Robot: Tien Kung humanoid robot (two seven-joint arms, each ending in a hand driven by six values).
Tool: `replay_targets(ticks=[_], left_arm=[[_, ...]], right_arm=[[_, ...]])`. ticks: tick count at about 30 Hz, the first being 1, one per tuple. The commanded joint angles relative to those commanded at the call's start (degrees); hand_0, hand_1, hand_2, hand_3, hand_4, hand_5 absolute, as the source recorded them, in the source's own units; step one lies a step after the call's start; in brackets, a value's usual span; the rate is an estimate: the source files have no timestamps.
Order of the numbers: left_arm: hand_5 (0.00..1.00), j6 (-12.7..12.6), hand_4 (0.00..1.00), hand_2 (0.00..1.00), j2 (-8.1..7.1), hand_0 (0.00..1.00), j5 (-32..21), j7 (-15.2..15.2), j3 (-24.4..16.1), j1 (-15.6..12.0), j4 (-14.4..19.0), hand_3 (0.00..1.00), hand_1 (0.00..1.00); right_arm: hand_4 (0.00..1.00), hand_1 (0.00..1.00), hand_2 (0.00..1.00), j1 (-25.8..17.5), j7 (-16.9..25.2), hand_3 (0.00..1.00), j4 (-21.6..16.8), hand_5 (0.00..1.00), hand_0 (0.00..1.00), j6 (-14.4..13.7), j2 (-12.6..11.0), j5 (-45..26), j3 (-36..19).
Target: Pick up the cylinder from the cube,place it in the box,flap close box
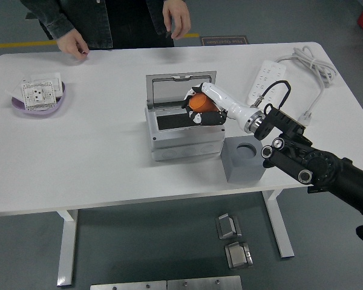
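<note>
From the head view, the right hand (202, 107) reaches in from the right side and holds the orange cylinder (199, 103), its fingers curled around it. The cylinder hangs over the right part of the box (183, 134), above the dark opening and in front of the raised lid (181, 89), which stands upright at the back of the box. The grey cube (244, 159) sits on the table (97, 151) just to the right of the box, near the front edge, with the round hole in its top bare. A white power strip (267, 83) lies behind the cube toward the far right, its cable looping to the table's corner. At the far left a purple bowl (39, 106) carries a white socket plate (38, 93). A person stands at the far side, with one hand (72, 43) close to the table's edge and the other hand (177, 16) hanging just behind it.
</note>
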State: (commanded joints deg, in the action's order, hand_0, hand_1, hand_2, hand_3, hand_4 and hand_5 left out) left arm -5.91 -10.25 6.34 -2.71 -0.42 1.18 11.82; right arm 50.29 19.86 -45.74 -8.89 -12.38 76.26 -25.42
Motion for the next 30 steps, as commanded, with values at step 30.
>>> replay_targets(ticks=[30], left_arm=[[0.287,-0.1,0.642,0.532,-1.3,0.711,2.9,-0.1,-1.6,2.7,0.6,0.614,0.655]], right_arm=[[0.002,0.319,0.44,12.9,4.8,0.362,17.7,0.002,0.256,1.8,8.1,-2.8,25.0]])
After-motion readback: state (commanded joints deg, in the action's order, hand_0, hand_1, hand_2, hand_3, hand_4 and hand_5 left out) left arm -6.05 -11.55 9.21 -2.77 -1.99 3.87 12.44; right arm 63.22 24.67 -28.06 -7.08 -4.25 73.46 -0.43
